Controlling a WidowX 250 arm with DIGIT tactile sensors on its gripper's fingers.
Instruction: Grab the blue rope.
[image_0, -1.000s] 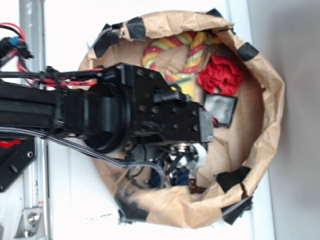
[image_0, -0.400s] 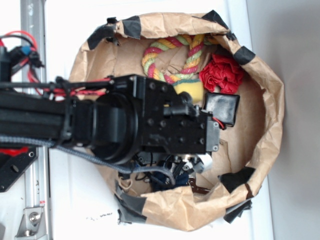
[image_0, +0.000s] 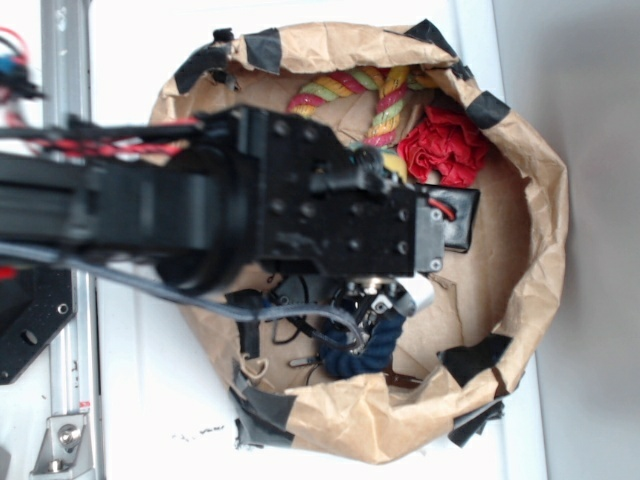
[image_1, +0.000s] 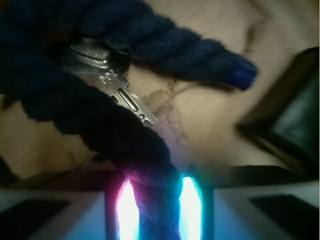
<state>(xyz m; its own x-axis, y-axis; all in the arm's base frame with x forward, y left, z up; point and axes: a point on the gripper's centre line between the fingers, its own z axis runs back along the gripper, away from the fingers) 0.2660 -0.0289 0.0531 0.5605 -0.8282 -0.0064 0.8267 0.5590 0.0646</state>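
Note:
The blue rope (image_1: 95, 117) is a thick, twisted navy cord bent in a U. One leg runs down between my gripper's fingers (image_1: 155, 202), which are shut on it; the other leg ends in a smooth blue tip at the upper right. In the exterior view the blue rope (image_0: 362, 352) hangs below my gripper (image_0: 385, 305) inside the brown paper bag (image_0: 540, 210), near its lower rim. The arm's black body hides much of the bag's left half.
A red-yellow-green rope ring (image_0: 385, 100), a red cloth (image_0: 445, 148) and a black box (image_0: 458, 215) lie in the upper part of the bag. A silver metal piece (image_1: 120, 92) lies under the rope. The grey braided cable (image_0: 300, 318) loops beside the gripper.
The arm has shifted up and to the right in the exterior frame. The blue rope, barely seen before, now shows clearly hanging from the gripper.

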